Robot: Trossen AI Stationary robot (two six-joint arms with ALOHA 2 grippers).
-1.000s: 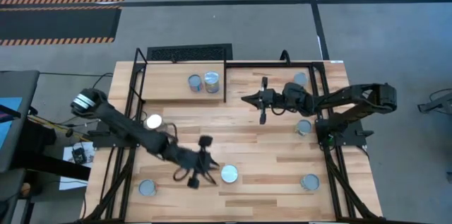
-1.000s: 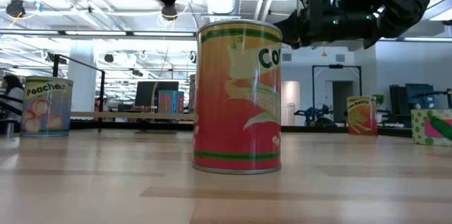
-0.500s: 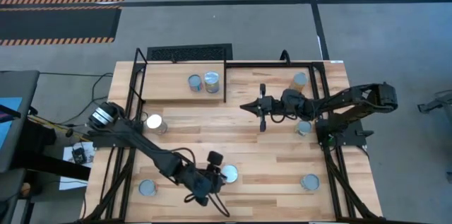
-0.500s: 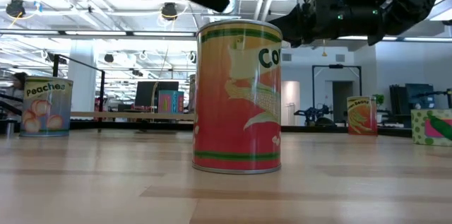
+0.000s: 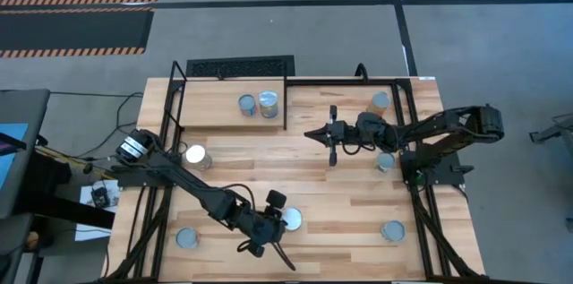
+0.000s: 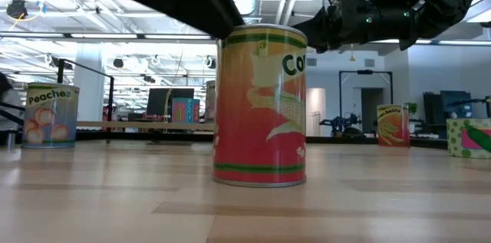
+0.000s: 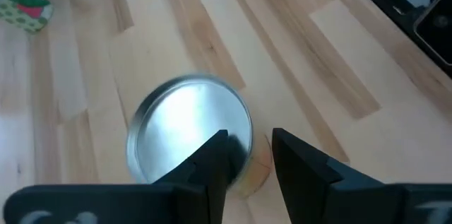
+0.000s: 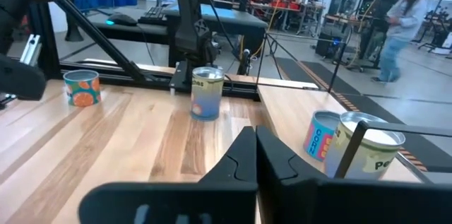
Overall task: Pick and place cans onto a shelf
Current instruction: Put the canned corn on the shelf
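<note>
Low view, left to right: a can lettered "Peaches" point(image 6: 51, 116) with peach pictures stands at the far left; a can with a red, yellow and green label point(image 6: 260, 106), showing the letters "Co" and a corn cob, stands upright in the middle foreground; a small orange can point(image 6: 392, 126) with unreadable lettering stands far off at the right, beside a green patterned box point(image 6: 469, 137).

High view, left to right: silver-lidded cans stand scattered on the plank worktop point(image 5: 358, 185). One point(image 5: 186, 238) is near the front left corner, one point(image 5: 195, 154) at the left middle. Two cans point(image 5: 257, 103) stand side by side on the shelf point(image 5: 215, 109), a light board framed in black rods at the back left. The corn can point(image 5: 291, 220) stands at front centre. Further cans stand at front right point(image 5: 393, 230), right middle point(image 5: 385, 161) and back right point(image 5: 380, 101).

The left pincer point(image 5: 271, 214) is low, just beside the corn can; in the left wrist view its fingers point(image 7: 219, 159) stand parted over the rim of the lid point(image 7: 189, 131), nothing gripped. The left arm crosses the low view above that can.

The right pincer point(image 5: 328, 134) hangs above mid-worktop, fingers pressed together and empty. Its wrist view shows a bluish can point(image 8: 207, 93), an orange-label can point(image 8: 81, 87), the two shelf cans behind a black rod, and a person walking in the room beyond.
</note>
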